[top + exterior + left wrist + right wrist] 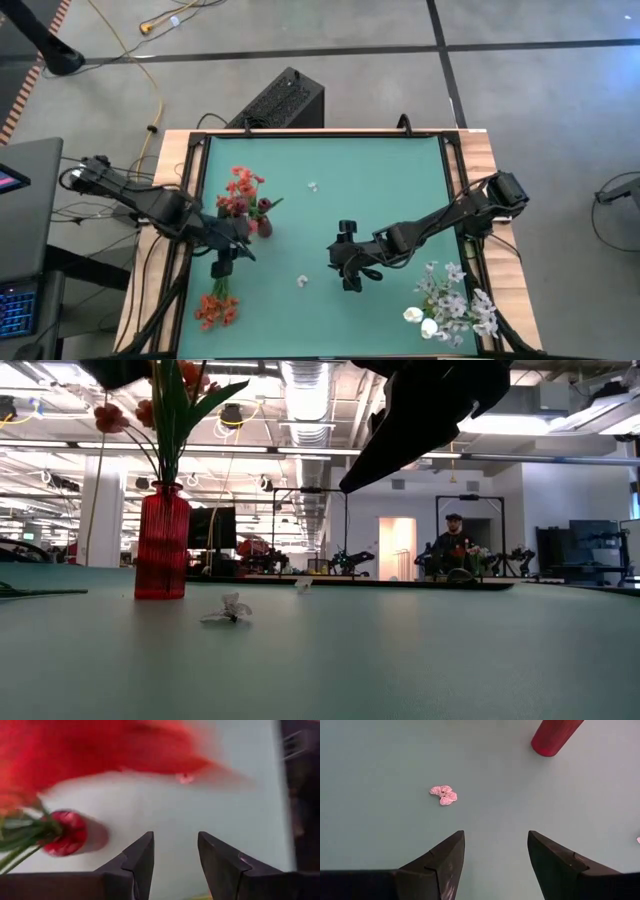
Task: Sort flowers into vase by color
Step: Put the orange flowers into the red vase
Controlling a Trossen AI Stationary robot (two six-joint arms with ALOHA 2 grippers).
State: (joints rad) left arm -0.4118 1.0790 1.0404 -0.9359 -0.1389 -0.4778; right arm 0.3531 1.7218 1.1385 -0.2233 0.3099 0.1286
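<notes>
Hovering empty, both pincers flank the red vase (pixel 263 222).

Left pincer (pixel 175 852) hangs partly open just beside the vase, gripping nothing; right pincer (pixel 496 852) is partly open above the tabletop (pixel 380 180), well apart from it. Ribbed, translucent and upright, the vase holds orange-red flowers (pixel 240 190), stems vertical. White sprays (pixel 455 300) lie to the near right of the right pincer; a loose orange cluster (pixel 215 308) lies near the left arm.

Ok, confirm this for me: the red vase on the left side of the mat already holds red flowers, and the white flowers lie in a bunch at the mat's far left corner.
Not quite. The red vase on the mat's left side does hold red flowers, but the white flowers lie in a bunch at the near right corner, not the far left. The high view shows it.
</notes>
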